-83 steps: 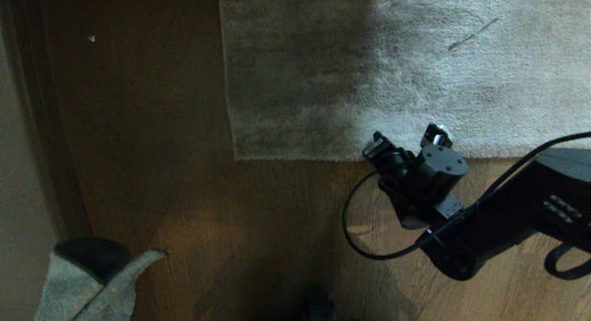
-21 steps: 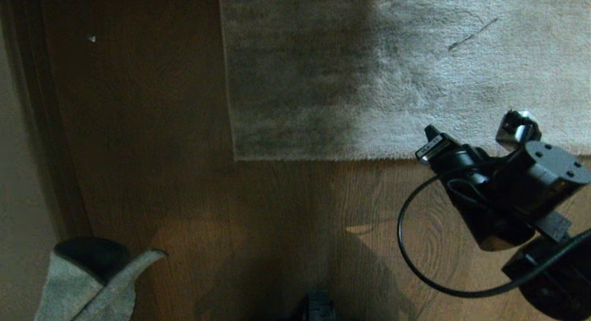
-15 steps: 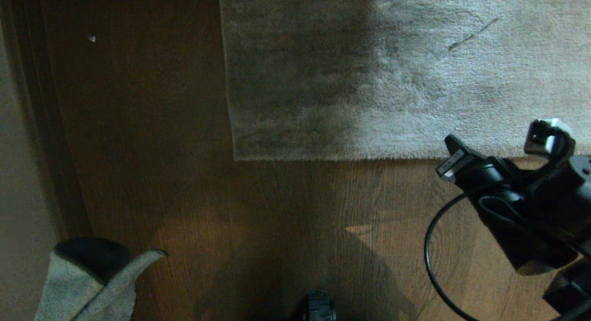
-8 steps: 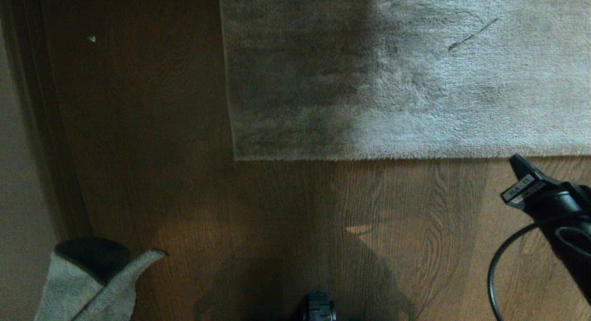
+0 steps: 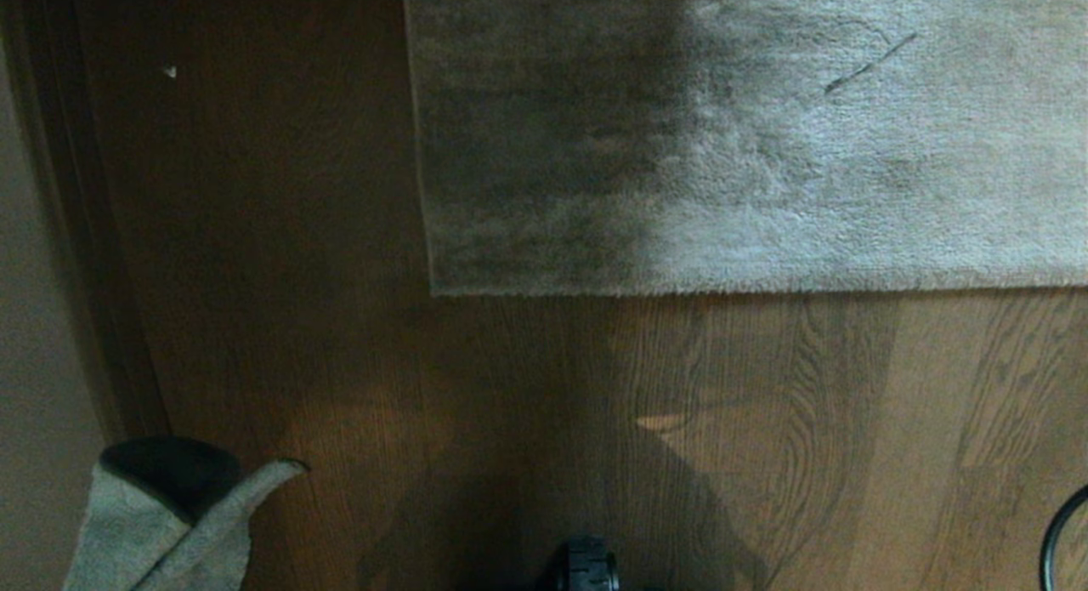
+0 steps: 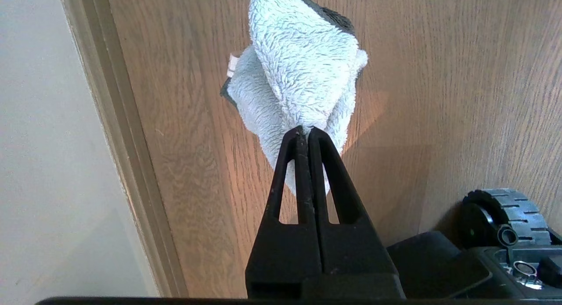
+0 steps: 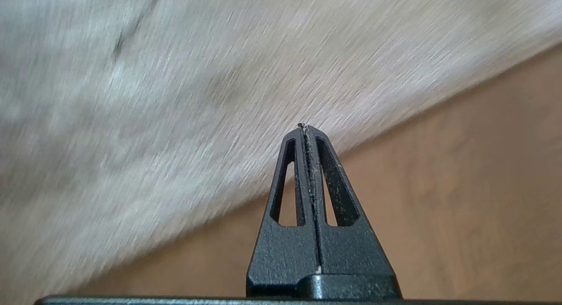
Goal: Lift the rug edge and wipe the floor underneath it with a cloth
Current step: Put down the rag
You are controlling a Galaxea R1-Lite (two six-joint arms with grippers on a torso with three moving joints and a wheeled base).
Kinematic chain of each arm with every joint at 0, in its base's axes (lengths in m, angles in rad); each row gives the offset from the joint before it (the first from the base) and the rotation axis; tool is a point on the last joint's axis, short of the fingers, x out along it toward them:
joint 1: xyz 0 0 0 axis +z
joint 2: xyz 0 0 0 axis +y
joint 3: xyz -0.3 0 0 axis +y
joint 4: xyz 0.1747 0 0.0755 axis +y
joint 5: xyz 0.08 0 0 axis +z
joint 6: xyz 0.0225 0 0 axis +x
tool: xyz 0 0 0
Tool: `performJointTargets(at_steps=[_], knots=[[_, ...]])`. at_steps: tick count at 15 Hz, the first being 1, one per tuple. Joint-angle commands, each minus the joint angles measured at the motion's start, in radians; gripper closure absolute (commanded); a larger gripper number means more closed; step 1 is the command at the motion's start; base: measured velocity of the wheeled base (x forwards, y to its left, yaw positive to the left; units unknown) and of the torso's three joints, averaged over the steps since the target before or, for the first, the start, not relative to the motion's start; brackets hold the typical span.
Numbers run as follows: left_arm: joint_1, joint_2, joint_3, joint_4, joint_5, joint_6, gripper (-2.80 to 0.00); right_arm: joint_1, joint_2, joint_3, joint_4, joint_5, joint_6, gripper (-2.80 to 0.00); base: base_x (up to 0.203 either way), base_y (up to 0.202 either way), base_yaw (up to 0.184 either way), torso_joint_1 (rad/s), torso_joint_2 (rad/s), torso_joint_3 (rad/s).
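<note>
The grey-beige rug (image 5: 748,140) lies flat on the brown wood floor (image 5: 527,404). Its near edge (image 5: 765,290) runs straight across the head view, with a square corner (image 5: 435,292) at the left. My left gripper (image 6: 305,131) is shut on the pale terry cloth (image 6: 303,72), which hangs over the floor and shows at the head view's lower left as the cloth (image 5: 161,523). My right gripper (image 7: 305,127) is shut with nothing in it, in the air over the rug's edge (image 7: 360,145). It is outside the head view.
A wall with a dark skirting board (image 5: 85,259) runs along the left. My base and a wheel (image 6: 505,221) sit close behind the left gripper. A black cable loop (image 5: 1062,531) shows at the lower right.
My right arm has pulled back to the lower right and left the head view; only its cable still shows. The rug, the cloth and the left gripper have stayed put.
</note>
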Motion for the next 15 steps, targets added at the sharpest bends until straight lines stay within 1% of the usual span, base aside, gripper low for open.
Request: performJointTargets(at_steps=[1,3,4,6,8,9,10,12,13,14,15], knots=[[0.001,0.0,0.001,-0.001,0.0,0.0,0.0,-0.051,-0.14,0.006,0.006,-0.003,-0.019,0.0,0.0,0.0,0.0,0.0,0.0,0.0],[0.0,0.0,0.0,-0.001,0.0,0.0,0.0,-0.062,-0.241,0.007,0.115,-0.001,-0.031,0.0,0.0,0.0,0.0,0.0,0.0,0.0],[0.0,0.0,0.0,0.0,0.0,0.0,0.0,-0.063,-0.311,0.007,0.196,0.01,-0.033,0.0,0.0,0.0,0.0,0.0,0.0,0.0],[0.002,0.0,0.0,0.0,0.0,0.0,0.0,-0.064,-0.485,0.007,0.378,0.06,-0.038,0.0,0.0,0.0,0.0,0.0,0.0,0.0],[0.0,0.0,0.0,-0.001,0.0,0.0,0.0,-0.063,-0.688,0.005,0.58,0.127,-0.059,0.0,0.0,0.0,0.0,0.0,0.0,0.0],[0.0,0.0,0.0,0.0,0.0,0.0,0.0,-0.064,-0.798,0.001,0.707,0.17,-0.081,0.0,0.0,0.0,0.0,0.0,0.0,0.0],[0.0,0.0,0.0,0.0,0.0,0.0,0.0,-0.071,-0.89,-0.001,0.837,0.215,-0.103,0.0,0.0,0.0,0.0,0.0,0.0,0.0],[0.0,0.0,0.0,0.0,0.0,0.0,0.0,-0.082,-1.053,0.002,1.047,0.321,-0.141,0.0,0.0,0.0,0.0,0.0,0.0,0.0],[0.0,0.0,0.0,0.0,0.0,0.0,0.0,-0.087,-1.115,0.004,1.186,0.372,-0.167,0.0,0.0,0.0,0.0,0.0,0.0,0.0],[0.0,0.0,0.001,0.0,0.0,0.0,0.0,-0.09,-1.142,0.005,1.288,0.41,-0.193,0.0,0.0,0.0,0.0,0.0,0.0,0.0],[0.0,0.0,0.0,-0.001,0.0,0.0,0.0,-0.093,-1.145,0.007,1.343,0.437,-0.209,0.0,0.0,0.0,0.0,0.0,0.0,0.0]])
